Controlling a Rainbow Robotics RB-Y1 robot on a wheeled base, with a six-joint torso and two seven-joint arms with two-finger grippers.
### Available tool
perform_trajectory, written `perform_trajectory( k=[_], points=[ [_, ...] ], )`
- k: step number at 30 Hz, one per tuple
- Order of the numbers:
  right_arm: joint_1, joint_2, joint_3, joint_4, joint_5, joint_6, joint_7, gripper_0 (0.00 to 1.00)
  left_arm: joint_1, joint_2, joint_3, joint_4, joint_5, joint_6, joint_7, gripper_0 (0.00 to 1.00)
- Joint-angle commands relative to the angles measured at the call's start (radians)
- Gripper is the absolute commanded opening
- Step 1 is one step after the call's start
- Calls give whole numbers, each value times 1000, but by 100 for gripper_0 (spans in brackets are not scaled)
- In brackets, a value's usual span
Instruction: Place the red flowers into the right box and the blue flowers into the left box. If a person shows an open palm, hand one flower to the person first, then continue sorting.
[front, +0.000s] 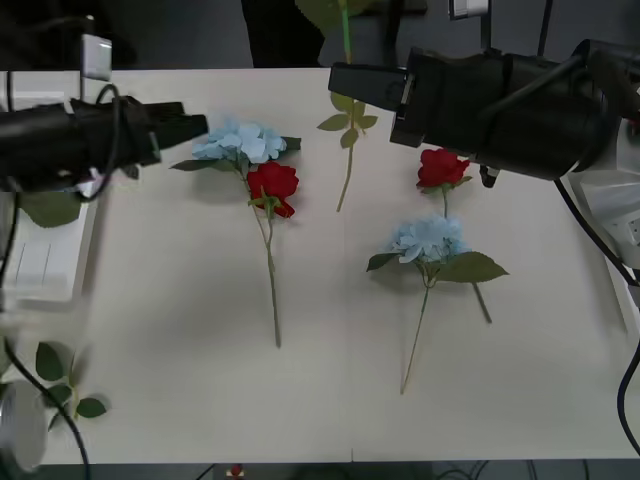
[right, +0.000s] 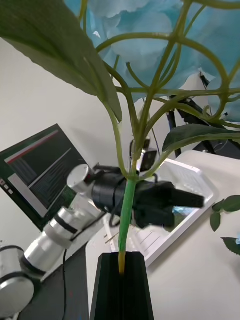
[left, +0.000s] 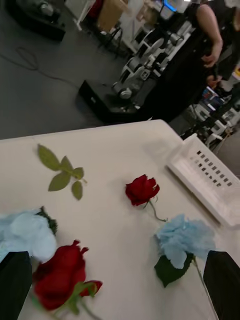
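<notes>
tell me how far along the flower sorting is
Done: a blue flower is in the left box. In hand: right gripper, raised, is shut on a blue flower. Left gripper hangs open. Left: two red flowers and two blue flowers on the table.

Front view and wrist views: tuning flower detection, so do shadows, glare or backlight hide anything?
Front view: even light, only soft shadows under the flowers on the table, no glare. Right wrist view: the blue flower in the right hand is backlit by the bright wall, its leaves dark.
</notes>
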Motion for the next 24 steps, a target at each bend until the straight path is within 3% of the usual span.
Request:
perform_trajectory(
  k=[1, 9, 18, 24],
  points=[
    [-14, -3, -11, -34, -10, -3, 19, 0, 15, -96, -30, -15, 8, -12, -132, 100],
    [-14, -3, -11, -34, -10, -3, 19, 0, 104, -208, -128, -15, 130, 0, -332, 100],
    [-14, -3, -11, -34, -10, -3, 19, 0, 157, -211, -219, -15, 411, 145, -332, 100],
    [-14, -3, -11, -34, -10, -3, 19, 0, 150, -211, -239, -17, 495, 137, -332, 100]
  ],
)
